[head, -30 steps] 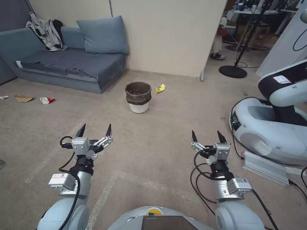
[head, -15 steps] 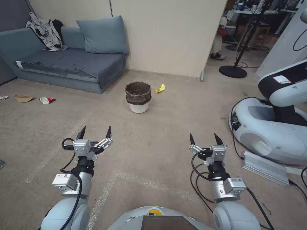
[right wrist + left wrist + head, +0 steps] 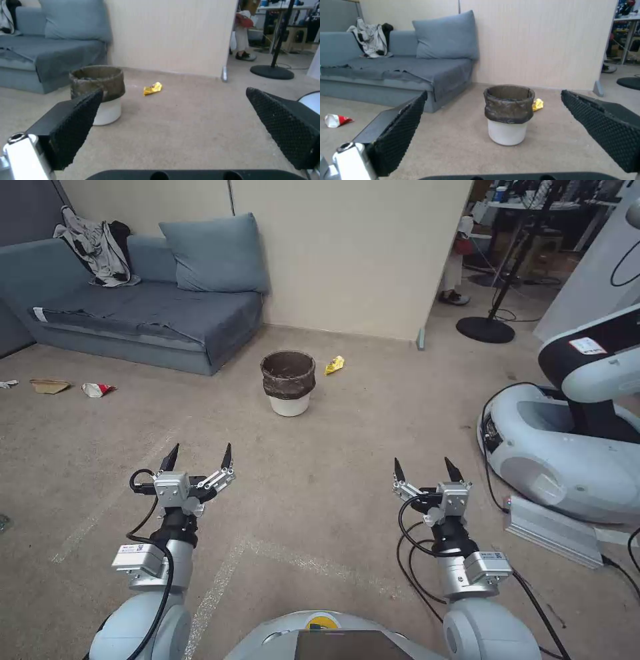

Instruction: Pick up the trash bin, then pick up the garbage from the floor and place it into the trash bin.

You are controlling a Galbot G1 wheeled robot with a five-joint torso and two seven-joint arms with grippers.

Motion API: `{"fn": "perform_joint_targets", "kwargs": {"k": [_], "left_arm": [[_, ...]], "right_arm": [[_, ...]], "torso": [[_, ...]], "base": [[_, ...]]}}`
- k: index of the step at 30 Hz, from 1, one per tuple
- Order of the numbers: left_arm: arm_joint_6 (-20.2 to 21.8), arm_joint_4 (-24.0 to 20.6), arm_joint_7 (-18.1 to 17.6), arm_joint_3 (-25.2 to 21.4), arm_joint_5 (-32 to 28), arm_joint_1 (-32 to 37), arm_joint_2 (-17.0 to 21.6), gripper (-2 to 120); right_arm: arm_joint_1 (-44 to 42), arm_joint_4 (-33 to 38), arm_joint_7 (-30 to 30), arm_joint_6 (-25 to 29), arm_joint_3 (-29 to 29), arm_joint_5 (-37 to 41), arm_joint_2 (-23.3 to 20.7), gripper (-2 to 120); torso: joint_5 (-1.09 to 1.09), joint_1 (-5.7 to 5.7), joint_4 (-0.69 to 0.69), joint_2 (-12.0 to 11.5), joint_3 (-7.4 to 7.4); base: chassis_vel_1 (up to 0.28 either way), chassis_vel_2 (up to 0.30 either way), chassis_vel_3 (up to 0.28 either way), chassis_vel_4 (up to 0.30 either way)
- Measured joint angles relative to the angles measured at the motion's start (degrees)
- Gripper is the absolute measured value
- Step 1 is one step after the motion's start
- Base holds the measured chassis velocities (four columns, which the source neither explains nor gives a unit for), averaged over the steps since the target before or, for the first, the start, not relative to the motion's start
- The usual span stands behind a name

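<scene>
Both arms up front, well above the carpet: left gripper [image 3: 198, 457] and right gripper [image 3: 423, 471] spread wide, nothing held, probably readied for a reach. Trash bin [image 3: 288, 382] stands upright well ahead, between the two and closer to the left gripper's line, w/ its dark bag folded over the rim (inside too dim to tell what's in it). Yellow wrapper [image 3: 334, 365] lies just beyond the bin, ahead of the right gripper. Red-white packet [image 3: 97, 389] and brown paper [image 3: 49, 385] lie far off the left gripper's outer side.

Silver arms w/ black cables, QR labels, black textured jaws
</scene>
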Motion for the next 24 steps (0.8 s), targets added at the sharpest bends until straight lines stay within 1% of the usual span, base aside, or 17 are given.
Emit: {"fn": "perform_joint_targets", "kwargs": {"k": [6,16,20,24], "left_arm": [[0.0,-0.2,0.1,0.0,0.0,0.0,0.0,100],[-0.2,-0.5,0.2,-0.1,-0.1,0.1,0.0,100],[-0.3,-0.6,0.2,-0.1,-0.2,0.2,0.1,100],[-0.4,-0.7,0.2,-0.1,-0.3,0.3,0.1,100]], "right_arm": [[0.1,-0.2,-0.2,0.2,0.0,0.0,0.0,100],[0.0,-0.3,-0.4,0.4,-0.2,0.0,0.0,100],[-0.1,-0.3,-0.5,0.4,-0.2,0.0,0.0,100],[-0.2,-0.3,-0.6,0.5,-0.3,-0.1,0.0,100]], "torso": [[0.01,0.0,0.0,0.0,0.0],[0.0,0.0,0.01,0.0,0.01],[-0.01,0.0,-0.01,0.0,0.0],[0.0,0.0,0.0,0.0,0.0]], "base": [[-0.089,0.072,0.082,-0.087],[-0.155,0.166,0.166,-0.162],[-0.135,0.133,0.114,-0.142],[-0.125,0.115,0.121,-0.118]]}}
